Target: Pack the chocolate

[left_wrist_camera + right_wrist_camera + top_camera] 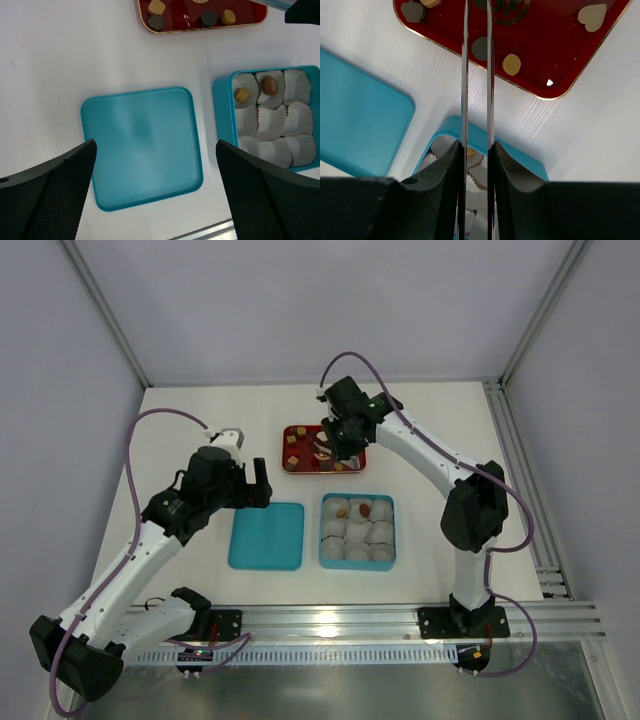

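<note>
Left wrist view: the square teal box [223, 107] holds nine crinkled white paper cups [299, 119]. Only two carry chocolate, a tan piece [242, 94] and a brown piece [270, 85] in neighbouring cups; seven stand empty. Several more pieces [511, 64] lie on the red gold-rimmed tray [555, 55]. The right hand [476, 150] hovers there, jaws narrow around two thin metal blades [465, 75]; whether they pinch anything I cannot tell. The left hand [156, 150] gapes wide above the flat teal lid [142, 145] on the white table [60, 60]. Packing looks barely begun.
</note>
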You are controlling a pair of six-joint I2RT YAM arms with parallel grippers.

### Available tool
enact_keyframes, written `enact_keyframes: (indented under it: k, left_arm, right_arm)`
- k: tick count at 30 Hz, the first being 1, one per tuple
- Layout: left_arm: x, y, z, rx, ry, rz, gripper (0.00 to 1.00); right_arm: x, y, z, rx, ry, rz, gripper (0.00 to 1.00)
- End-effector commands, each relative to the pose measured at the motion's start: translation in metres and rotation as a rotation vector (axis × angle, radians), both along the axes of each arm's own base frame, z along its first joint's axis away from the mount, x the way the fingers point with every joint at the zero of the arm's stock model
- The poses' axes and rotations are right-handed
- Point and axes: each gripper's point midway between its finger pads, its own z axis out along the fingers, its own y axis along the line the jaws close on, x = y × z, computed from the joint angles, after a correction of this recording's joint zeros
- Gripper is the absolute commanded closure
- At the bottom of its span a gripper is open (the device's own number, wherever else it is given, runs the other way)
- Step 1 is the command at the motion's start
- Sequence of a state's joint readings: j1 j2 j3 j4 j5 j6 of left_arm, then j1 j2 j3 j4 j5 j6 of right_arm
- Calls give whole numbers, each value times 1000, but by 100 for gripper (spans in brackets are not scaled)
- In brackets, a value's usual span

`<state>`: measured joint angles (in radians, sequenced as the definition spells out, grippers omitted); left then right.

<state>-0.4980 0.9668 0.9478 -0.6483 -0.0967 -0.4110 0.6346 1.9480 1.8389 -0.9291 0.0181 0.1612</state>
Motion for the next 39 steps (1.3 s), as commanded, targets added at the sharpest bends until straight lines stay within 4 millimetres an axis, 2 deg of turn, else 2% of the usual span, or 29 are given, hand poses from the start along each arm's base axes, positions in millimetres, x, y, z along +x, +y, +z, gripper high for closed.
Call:
enact_keyframes:
  k: [1,6,9,11,12,14,15,16,18,20,22,23,24,25,27,30,36,39]
  left_arm:
    - [4,-2,21,-17,-54,-4,0]
    - [4,-1,20,-17,-53,-4,0]
    - [3,-2,21,-20,-54,-6,0]
    - [3,-2,21,-22,-55,-8,0]
    - [3,-3,20,-22,-52,-10,0]
    - [3,-2,20,-21,-52,-9,0]
    - [3,-2,21,-21,-52,-9,0]
    - [3,-3,21,-23,-53,-12,0]
    - [3,-3,21,-24,-54,-11,0]
    - [3,-4,21,-27,-53,-15,0]
    - [3,-5,20,-29,-47,-19,0]
    - [3,-5,20,-29,-46,-19,0]
    - [3,-5,20,-29,-46,-19,0]
    - [3,-5,20,-30,-48,-19,0]
    - [2,-5,21,-29,-50,-21,0]
    - [2,-6,20,-32,-47,-23,0]
    - [2,-7,19,-34,-40,-29,0]
    - [2,-7,18,-33,-39,-29,0]
  right_arm:
    - [1,-2,39,70,-74,-15,73]
    - [-5,-9,52,82,-90,-26,73]
    - [-16,-14,56,103,-71,-16,73]
    - [-24,-23,68,115,-81,-24,73]
    - [-30,-27,66,113,-72,-26,73]
    - [-43,-37,78,118,-89,-31,73]
    - [-50,-43,73,105,-76,-35,73]
    - [-59,-50,85,120,-97,-39,73]
    - [-71,-60,80,106,-84,-45,73]
    - [-86,-70,89,118,-94,-50,73]
    - [-102,-80,80,100,-61,-58,73]
    - [-111,-86,86,113,-72,-63,73]
    - [-121,-93,76,94,-45,-66,73]
    - [-127,-96,73,95,-34,-77,73]
    - [-140,-116,66,53,-42,-114,73]
    - [-158,-130,55,37,-23,-140,72]
    - [-179,-146,30,15,17,-178,72]
    - [-184,-145,21,25,34,-180,72]
